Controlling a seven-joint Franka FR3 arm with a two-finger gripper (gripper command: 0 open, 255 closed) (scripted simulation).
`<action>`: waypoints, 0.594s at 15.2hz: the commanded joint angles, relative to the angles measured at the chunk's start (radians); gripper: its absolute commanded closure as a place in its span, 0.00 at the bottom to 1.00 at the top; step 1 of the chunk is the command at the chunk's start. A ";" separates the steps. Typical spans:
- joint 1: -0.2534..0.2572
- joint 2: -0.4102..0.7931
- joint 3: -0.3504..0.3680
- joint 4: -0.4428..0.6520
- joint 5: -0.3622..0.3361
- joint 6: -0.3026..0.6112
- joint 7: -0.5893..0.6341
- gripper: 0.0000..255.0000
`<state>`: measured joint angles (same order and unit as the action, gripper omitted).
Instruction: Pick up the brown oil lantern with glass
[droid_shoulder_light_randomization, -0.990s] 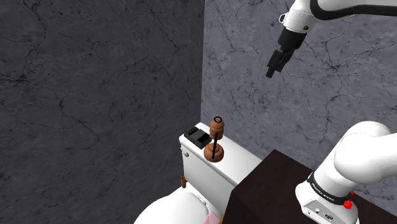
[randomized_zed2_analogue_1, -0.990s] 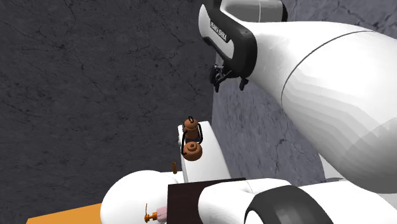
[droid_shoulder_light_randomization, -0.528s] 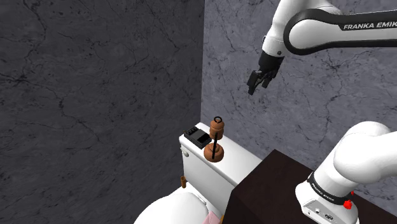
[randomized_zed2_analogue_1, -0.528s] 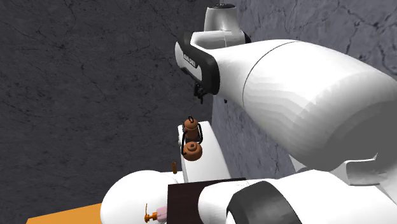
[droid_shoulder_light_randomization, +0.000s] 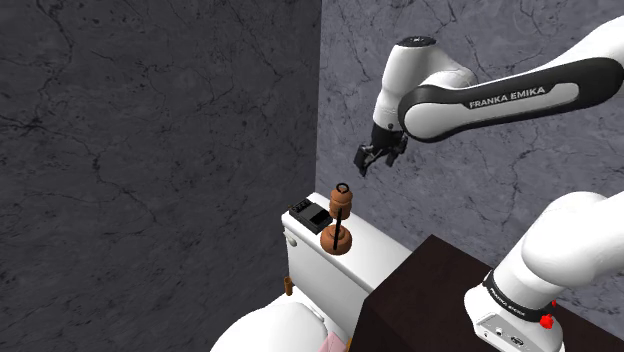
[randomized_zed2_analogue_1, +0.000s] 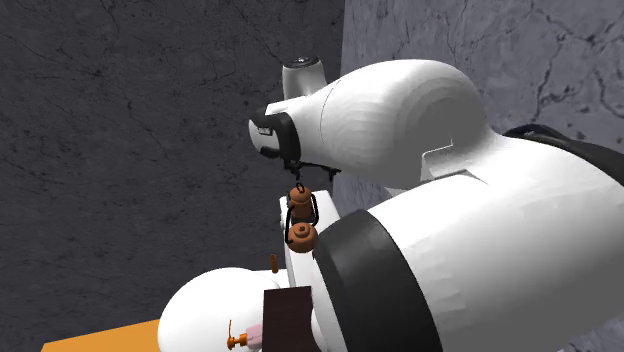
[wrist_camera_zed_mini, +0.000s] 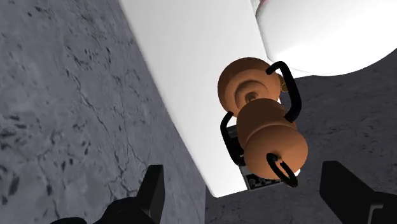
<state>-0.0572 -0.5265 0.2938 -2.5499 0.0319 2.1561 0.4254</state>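
A brown oil lantern (droid_shoulder_light_randomization: 340, 221) with a black wire frame and a ring on top stands upright on the white toilet tank lid (droid_shoulder_light_randomization: 370, 250). It also shows in the second exterior view (randomized_zed2_analogue_1: 301, 217) and from above in the wrist view (wrist_camera_zed_mini: 262, 126). My black gripper (droid_shoulder_light_randomization: 371, 160) hangs in the air above the lantern, a little toward the shoulder view's right, not touching it. Its fingers (wrist_camera_zed_mini: 153, 189) stand wide apart and open, with the lantern seen between them just below.
A small black box (droid_shoulder_light_randomization: 307, 215) lies on the tank lid beside the lantern. The white toilet bowl (droid_shoulder_light_randomization: 272, 330) is in front, and a dark brown cabinet (droid_shoulder_light_randomization: 425, 295) stands at the shoulder view's right. Grey marbled walls (droid_shoulder_light_randomization: 150, 130) close the corner.
The arm has swung down and toward the shoulder view's left, bringing the gripper from high near the wall to just above the lantern. The lantern has not moved.
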 joint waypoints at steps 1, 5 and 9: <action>-0.017 0.056 0.050 -0.001 -0.016 0.052 0.091 0.00; -0.072 0.213 0.154 0.027 -0.093 0.156 0.291 0.00; -0.135 0.399 0.245 0.090 -0.245 0.226 0.534 0.00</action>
<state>-0.1775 -0.1732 0.5171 -2.4813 -0.1712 2.3722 0.8906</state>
